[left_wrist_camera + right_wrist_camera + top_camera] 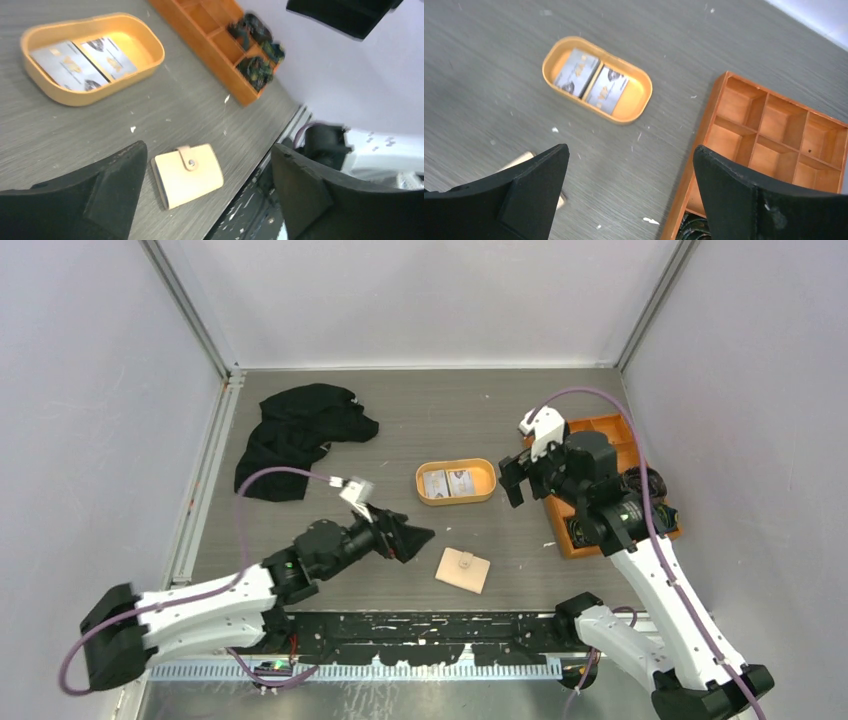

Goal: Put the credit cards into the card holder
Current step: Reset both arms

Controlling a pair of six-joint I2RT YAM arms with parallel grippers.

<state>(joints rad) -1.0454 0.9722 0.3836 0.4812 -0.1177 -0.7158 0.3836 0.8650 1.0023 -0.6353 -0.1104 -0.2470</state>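
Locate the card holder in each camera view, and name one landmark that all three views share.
Top external: card holder lies at the centre, near the front edge of the table.
Left wrist: card holder sits at low centre, closed.
Right wrist: card holder is at lower left, only a corner showing.
Shared landmark: the orange oval tray.

Two pale flat credit cards (448,481) lie side by side in the orange oval tray (456,501). The beige leather card holder (463,569) lies in front of it. The orange wooden compartment box (774,135) sits to the right.
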